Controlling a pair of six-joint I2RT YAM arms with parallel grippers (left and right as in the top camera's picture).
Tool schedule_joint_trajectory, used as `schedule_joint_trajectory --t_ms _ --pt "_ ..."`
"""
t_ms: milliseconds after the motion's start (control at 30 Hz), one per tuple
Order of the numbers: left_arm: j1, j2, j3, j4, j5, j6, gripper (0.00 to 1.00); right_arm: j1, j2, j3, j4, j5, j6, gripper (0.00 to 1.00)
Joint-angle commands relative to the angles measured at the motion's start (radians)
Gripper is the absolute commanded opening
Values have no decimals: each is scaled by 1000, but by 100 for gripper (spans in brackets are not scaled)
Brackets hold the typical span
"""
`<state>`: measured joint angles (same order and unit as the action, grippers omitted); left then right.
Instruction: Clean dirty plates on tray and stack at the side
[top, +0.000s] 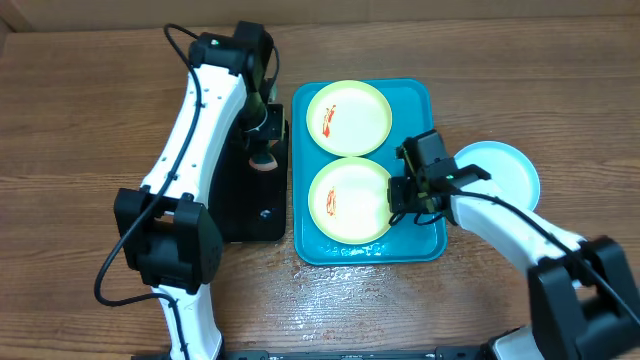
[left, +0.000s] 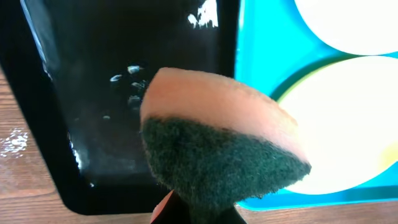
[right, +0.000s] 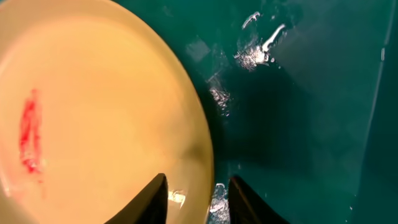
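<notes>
Left gripper: clamping tight on sponge, hovering over black tray | Right gripper: standing partly open, straddling near plate rim, not pinching | Plates: near plate and far plate, both smeared red, lying in blue tray, third plate lying on table just right of it
</notes>
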<state>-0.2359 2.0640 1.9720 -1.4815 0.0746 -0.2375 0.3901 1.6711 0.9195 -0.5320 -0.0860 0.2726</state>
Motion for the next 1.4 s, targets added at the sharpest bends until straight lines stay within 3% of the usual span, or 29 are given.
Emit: schedule_joint_trajectory --t_ms 0,233,467,667,900,1233,1367 --pt "-17 -5 29 19 71 -25 4 2 72 -14 11 48 19 24" --pt "-122 -4 10 122 107 -131 4 2 85 -13 8 43 19 6" --pt "-267 13 -109 274 101 -307 4 2 85 -13 -11 40 34 5" --pt "-313 98 -142 283 115 -407 4 2 85 -13 -15 40 42 4" --pt "-306 227 -142 294 100 -389 4 2 85 -13 -16 40 42 4" --pt "-266 281 -142 203 -163 -323 4 2 85 -13 -15 40 42 5" --pt "-267 281 -142 177 -179 -298 4 2 85 -13 -15 40 42 5"
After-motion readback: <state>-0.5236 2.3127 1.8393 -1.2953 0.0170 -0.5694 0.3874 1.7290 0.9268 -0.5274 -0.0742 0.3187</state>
